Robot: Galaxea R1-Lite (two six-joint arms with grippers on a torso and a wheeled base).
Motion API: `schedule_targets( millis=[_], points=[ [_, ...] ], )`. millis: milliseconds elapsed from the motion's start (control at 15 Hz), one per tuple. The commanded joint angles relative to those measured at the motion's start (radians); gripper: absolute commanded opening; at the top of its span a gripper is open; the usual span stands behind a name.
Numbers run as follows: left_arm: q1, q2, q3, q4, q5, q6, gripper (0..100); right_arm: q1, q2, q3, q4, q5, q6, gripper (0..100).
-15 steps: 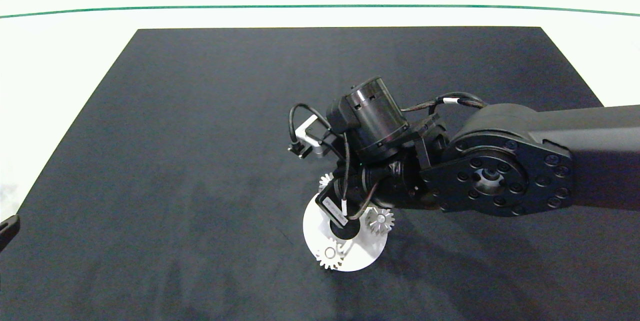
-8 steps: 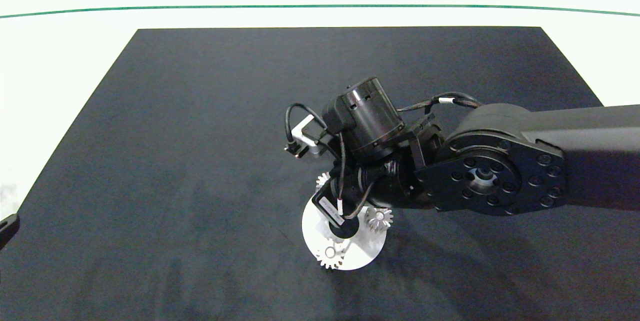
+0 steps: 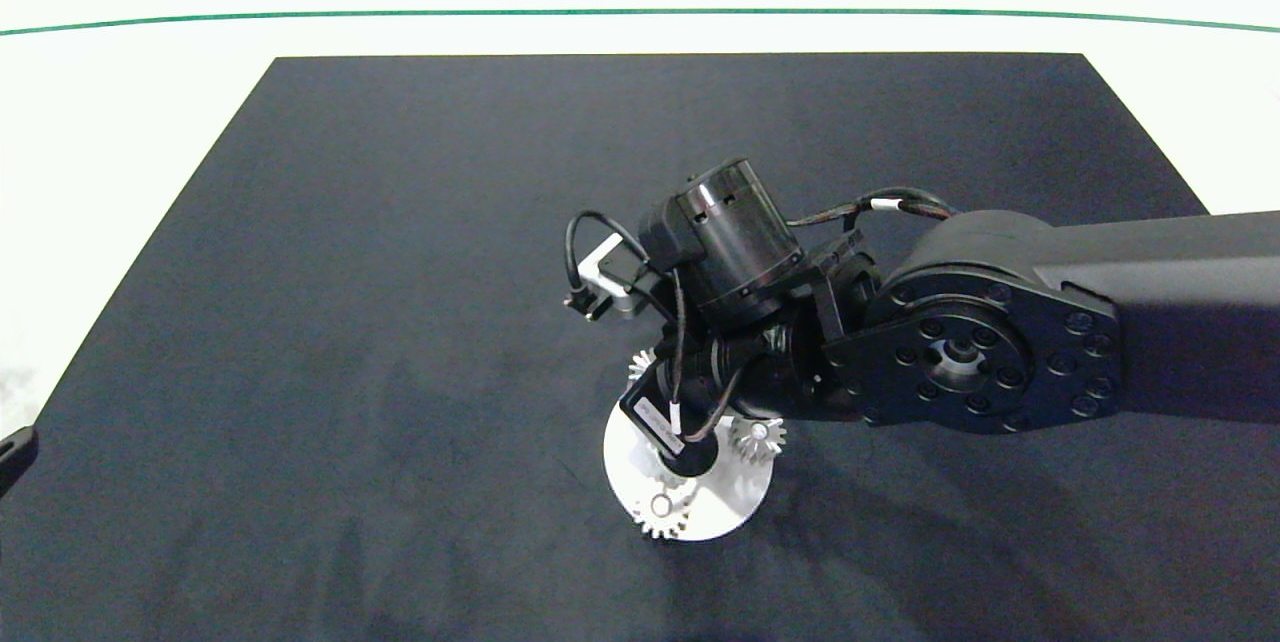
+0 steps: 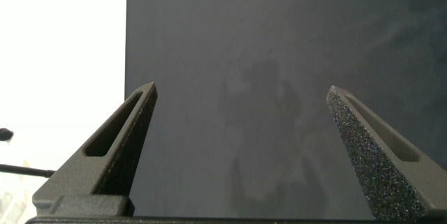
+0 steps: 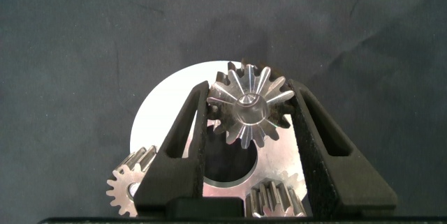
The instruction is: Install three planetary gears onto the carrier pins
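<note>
— Three small silver metal toothed gears [image 5: 248, 109]: where?
— Two seated on the flat white disc [image 5: 157, 116]; my right gripper [image 5: 250, 112] pinches the third above it.
— Handling?
— Rigid, probably slippery; grip across teeth. Left gripper [image 4: 241, 123] spread, idle.

Right arm [image 3: 1000, 332], entering from the right edge of the head view, bends down at the wrist [image 3: 735, 242] over the middle of the table; its right gripper [image 5: 249, 112] has both grey fingers [image 5: 187, 140] closed against the sides of a planetary gear [image 5: 250, 107], held between them. Left gripper [image 4: 241, 112] is parked at the far left edge of the table, fingers [image 4: 119, 147] spread wide apart with nothing between them; only a dark tip [image 3: 15, 457] of it shows in the head view.
</note>
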Motion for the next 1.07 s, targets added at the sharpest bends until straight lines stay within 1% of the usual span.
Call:
schedule_targets(
  millis=[67, 400, 467, 1067],
  points=[
    [0.000, 0.001, 0.000, 0.001, 0.002, 0.002, 100, 0.001, -0.002, 0.003, 0.002, -0.002, -0.002, 7],
    [0.000, 0.001, -0.006, -0.001, 0.002, 0.002, 100, 0.001, 0.000, 0.004, 0.002, -0.002, -0.002, 7],
    [0.000, 0.001, -0.008, -0.002, 0.002, 0.000, 100, 0.001, 0.000, 0.003, 0.002, -0.002, -0.002, 100],
    [0.003, 0.001, -0.009, -0.001, 0.002, 0.000, 100, -0.005, -0.005, -0.016, 0.000, -0.002, -0.002, 100]
  ],
)
